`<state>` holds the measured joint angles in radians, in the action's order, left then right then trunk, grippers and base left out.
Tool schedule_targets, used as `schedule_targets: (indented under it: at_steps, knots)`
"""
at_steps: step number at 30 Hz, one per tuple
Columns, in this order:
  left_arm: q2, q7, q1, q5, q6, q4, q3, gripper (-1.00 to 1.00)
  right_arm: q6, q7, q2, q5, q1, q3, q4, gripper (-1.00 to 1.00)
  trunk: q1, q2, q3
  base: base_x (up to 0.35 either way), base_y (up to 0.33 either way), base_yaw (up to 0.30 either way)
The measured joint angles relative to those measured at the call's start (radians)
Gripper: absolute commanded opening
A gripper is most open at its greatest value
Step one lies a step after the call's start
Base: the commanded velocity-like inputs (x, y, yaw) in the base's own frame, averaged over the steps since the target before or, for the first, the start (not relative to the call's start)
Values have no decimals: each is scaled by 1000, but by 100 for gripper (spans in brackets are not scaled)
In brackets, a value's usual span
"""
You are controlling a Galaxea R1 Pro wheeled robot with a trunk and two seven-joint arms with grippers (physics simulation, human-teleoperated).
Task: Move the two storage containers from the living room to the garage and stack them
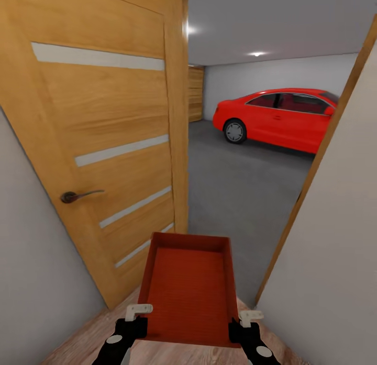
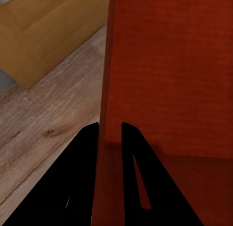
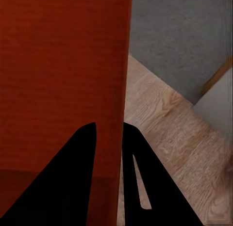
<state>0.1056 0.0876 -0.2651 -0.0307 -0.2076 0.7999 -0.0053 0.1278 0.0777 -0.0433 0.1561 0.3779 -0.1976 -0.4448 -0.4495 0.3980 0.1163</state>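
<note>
Standing at the threshold between wood-plank flooring point(image 1: 89, 339) and the garage's grey concrete floor point(image 1: 235, 197). Carrying one rust-red storage container point(image 1: 189, 292) out front at six o'clock in the head view, held level above the planks, open top up, empty inside.

Left gripper point(image 1: 137, 317) clamped narrow on the container's left wall near its near corner; in the left wrist view the two dark fingers point(image 2: 82, 182) straddle the wall edge, one inside, one outside. Right gripper point(image 1: 245, 323) pinched the same way on the right wall, fingers point(image 3: 77, 182) either side of the thin edge.

Open wooden door point(image 1: 104, 145) at ten o'clock, lever handle point(image 1: 78, 195) at nine. Door jamb point(image 1: 314, 166) and white wall point(image 1: 335, 260) close at three to four o'clock. Red car point(image 1: 280, 116) parked at one o'clock, well apart. Ceiling light point(image 1: 256, 54) at twelve.

Likely step: driving through the doorway toward open concrete.

Risks, judged from here: narrow gap, so clipping the door edge or the jamb with a container corner or an elbow; such a knock twisting the bin in two thin-wall pinches and slipping one grip. Uneven arm motion tilting or prying the walls apart. Steering too far toward one o'clock bringing the car into play.
</note>
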Motion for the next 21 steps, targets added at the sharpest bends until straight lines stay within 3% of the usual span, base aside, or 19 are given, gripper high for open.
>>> schedule_targets:
  at_steps: [21]
  knots:
    - [0, 0, 0, 0, 0, 0, 0, -100, 0, 0, 0, 0, 0, 0, 0, -100, 0, 0, 0, 0, 0, -262]
